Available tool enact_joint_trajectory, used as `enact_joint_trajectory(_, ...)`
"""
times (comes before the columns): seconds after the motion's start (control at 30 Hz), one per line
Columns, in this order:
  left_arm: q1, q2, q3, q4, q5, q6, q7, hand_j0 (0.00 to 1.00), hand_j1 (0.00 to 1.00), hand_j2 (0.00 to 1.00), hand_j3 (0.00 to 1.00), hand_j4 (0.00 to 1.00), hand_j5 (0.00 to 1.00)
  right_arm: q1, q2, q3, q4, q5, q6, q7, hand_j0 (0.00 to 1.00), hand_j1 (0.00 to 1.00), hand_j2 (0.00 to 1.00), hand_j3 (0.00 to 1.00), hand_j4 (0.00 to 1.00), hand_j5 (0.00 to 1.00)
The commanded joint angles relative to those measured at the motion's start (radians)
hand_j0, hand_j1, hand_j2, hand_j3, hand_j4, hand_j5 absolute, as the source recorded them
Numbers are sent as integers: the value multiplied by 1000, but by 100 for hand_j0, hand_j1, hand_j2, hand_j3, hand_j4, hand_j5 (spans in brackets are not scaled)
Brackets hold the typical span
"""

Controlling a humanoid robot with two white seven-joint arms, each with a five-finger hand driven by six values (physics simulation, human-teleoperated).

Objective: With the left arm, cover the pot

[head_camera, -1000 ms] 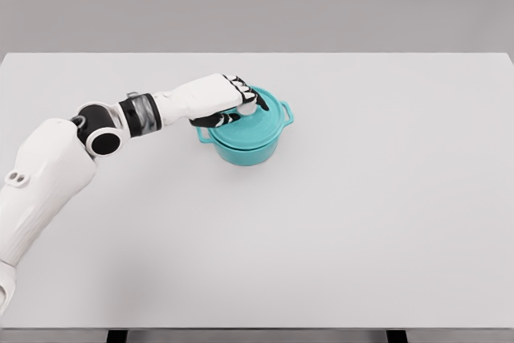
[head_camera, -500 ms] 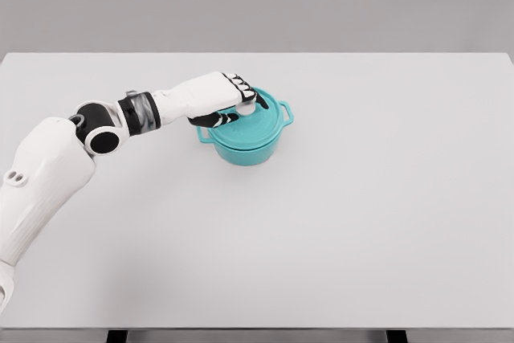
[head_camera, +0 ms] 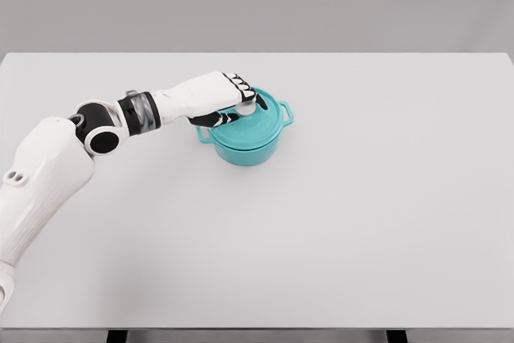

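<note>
Pot (head_camera: 250,140): sitting on the table (head_camera: 361,222), left of centre, toward the far edge. Lid (head_camera: 259,122): lying on the pot. Left hand (head_camera: 221,98): resting over the lid's left part, its arm reaching in from the lower left across the table.

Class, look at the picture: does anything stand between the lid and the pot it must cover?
Nothing visible does. The lid already sits on the teal pot, with the left robot hand curled over its knob. No other object shows on the table.
</note>
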Motion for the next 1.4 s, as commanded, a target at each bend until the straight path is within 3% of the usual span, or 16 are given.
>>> enact_joint_trajectory(0.0,0,0,2,-1,7,1,0,73,73,73,73,73,73,0,0,0,0,1,0,0,100,100,100,100,100,100)
enact_joint_trajectory(0.17,0,2,3,-15,7,1,0,68,68,68,68,68,68,0,0,0,0,1,0,0,100,100,100,100,100,100)
enact_joint_trajectory(0.9,0,19,5,-41,8,1,0,69,69,69,69,69,69,0,0,0,0,-1,0,0,100,100,100,100,100,100)
enact_joint_trajectory(1.2,3,69,8,-119,24,1,0,69,69,69,69,69,69,0,0,0,0,1,0,0,100,100,100,100,100,100)
enact_joint_trajectory(1.37,18,195,8,-229,68,1,-6,70,70,70,70,70,70,0,0,0,0,1,0,0,100,100,100,100,100,100)
